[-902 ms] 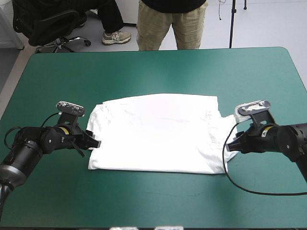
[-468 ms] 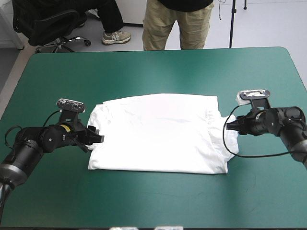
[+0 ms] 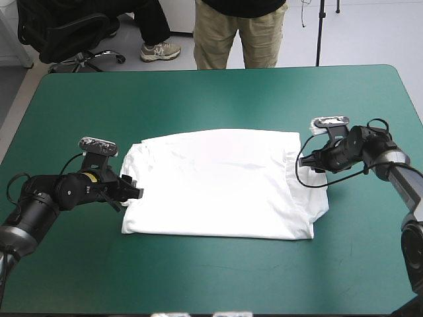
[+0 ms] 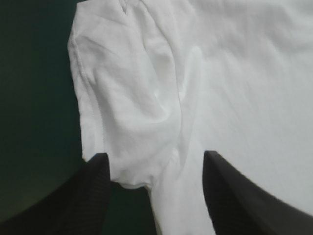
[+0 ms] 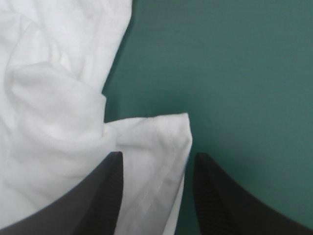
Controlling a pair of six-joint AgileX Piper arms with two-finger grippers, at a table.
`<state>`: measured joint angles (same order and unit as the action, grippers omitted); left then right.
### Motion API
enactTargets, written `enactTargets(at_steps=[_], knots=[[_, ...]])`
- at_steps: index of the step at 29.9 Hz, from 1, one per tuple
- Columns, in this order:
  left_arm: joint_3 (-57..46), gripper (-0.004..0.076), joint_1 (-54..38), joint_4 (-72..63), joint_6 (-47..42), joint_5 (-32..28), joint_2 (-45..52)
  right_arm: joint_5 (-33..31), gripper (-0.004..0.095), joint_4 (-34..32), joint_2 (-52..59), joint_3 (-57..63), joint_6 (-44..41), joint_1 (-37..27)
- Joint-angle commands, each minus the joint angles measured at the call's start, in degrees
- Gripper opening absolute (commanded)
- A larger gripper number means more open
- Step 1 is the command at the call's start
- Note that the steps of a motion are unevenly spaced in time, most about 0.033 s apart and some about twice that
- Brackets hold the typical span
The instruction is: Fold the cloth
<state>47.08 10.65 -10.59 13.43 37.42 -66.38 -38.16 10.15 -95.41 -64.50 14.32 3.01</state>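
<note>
Where T-shirt (image 3: 218, 181) lies, teal-green cover (image 3: 218, 99) surrounds.

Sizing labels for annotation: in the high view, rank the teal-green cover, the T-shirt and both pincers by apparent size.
Largest: teal-green cover.
Next: T-shirt.
Smallest: left pincer and right pincer, too alike to rank against each other.

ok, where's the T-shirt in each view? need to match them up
High view: T-shirt lies flat mid-table, between the left gripper and the right gripper.
Left wrist view: one sleeve sits between the open fingers, with the body ahead.
Right wrist view: the other sleeve sits between the open fingers, with more cloth beside.
Shared landmark: the teal-green cover bordering the shirt's edge.
</note>
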Motion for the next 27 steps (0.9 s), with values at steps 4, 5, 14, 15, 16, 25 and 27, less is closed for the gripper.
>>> enactTargets(at_steps=[4, 5, 14, 15, 16, 25, 27], knots=[[1.4, 0.0414, 0.2, -1.3, 0.0, -0.1, 1.0, 1.3, 0.0127, -1.2, -0.5, -3.1, 1.1, -0.4], [1.4, 0.0414, 0.2, -1.3, 0.0, 0.3, 1.0, 1.2, 0.0085, -1.7, -0.5, -3.1, 1.1, -0.4], [1.4, 0.0414, 0.2, -1.3, 0.0, 1.0, 1.0, 0.9, -0.0017, -1.8, 0.3, -3.3, 2.4, -0.4], [1.4, 0.0414, 0.2, -1.3, 0.0, 1.1, 1.0, 0.9, -0.0017, -1.8, 0.9, -3.5, 2.4, -0.4], [1.4, 0.0414, 0.2, -1.0, 0.0, 1.3, 1.0, 0.5, -0.0017, -1.9, 1.3, -3.6, 2.4, -0.4], [1.4, 0.0414, 0.2, -0.9, 0.4, 1.8, 1.0, -6.0, -0.0017, -3.4, 9.2, -5.6, 4.3, 0.1], [1.4, 0.0412, 0.2, -0.6, 0.4, 1.6, 1.0, -7.2, -0.0017, -0.3, 10.4, -5.8, 6.3, 1.6]])
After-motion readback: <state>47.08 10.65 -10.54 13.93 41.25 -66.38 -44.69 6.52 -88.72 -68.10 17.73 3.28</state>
